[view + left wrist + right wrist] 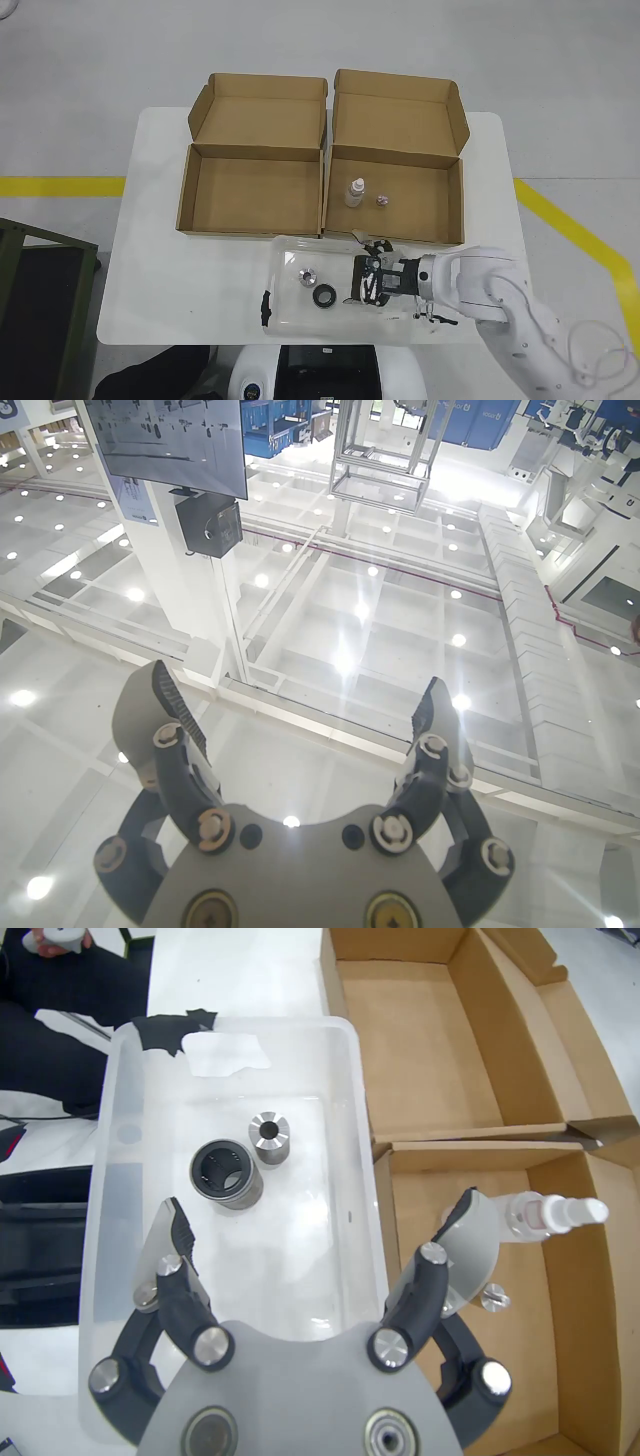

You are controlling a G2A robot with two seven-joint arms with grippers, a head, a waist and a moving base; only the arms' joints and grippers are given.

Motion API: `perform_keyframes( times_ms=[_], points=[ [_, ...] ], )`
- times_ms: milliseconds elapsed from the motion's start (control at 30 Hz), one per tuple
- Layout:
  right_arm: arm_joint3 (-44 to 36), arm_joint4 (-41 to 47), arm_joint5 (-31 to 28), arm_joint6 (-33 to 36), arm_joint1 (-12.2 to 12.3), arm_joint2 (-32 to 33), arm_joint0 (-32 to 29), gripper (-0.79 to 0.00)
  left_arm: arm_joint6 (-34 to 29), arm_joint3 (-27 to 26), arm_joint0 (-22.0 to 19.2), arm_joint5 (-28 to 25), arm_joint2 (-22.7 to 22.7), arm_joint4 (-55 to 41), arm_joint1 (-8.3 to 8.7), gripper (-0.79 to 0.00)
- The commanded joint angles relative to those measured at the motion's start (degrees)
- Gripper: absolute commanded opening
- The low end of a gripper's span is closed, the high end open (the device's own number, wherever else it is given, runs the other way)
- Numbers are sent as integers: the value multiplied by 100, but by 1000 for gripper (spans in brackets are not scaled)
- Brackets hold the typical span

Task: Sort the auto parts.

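A clear plastic bin (285, 250) at the table's front holds a silver metal sleeve (306, 278) and a black bearing ring (324, 297). In the right wrist view the sleeve (270, 1137) and the bearing (226, 1180) stand side by side on the bin floor. My right gripper (362, 280) hovers open over the bin (357, 1093), a short way from both parts, with nothing between its fingers (175, 1228). My left gripper (300, 705) is open and empty, pointing up at the ceiling.
Two open cardboard boxes stand behind the bin. The left box (250, 195) is bare inside. The right box (420, 205) holds a small white bottle (355, 192) and a small metal part (381, 199). Black tape (265, 305) marks the bin's left end.
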Motion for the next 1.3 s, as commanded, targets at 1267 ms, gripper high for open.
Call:
perform_keyframes(
  times_ms=[1267],
  points=[
    [1519, -55, 71, 157, -279, -1862, 1199, -58, 0, 0, 0, 0, 0, 0, 0, 0]
  ],
)
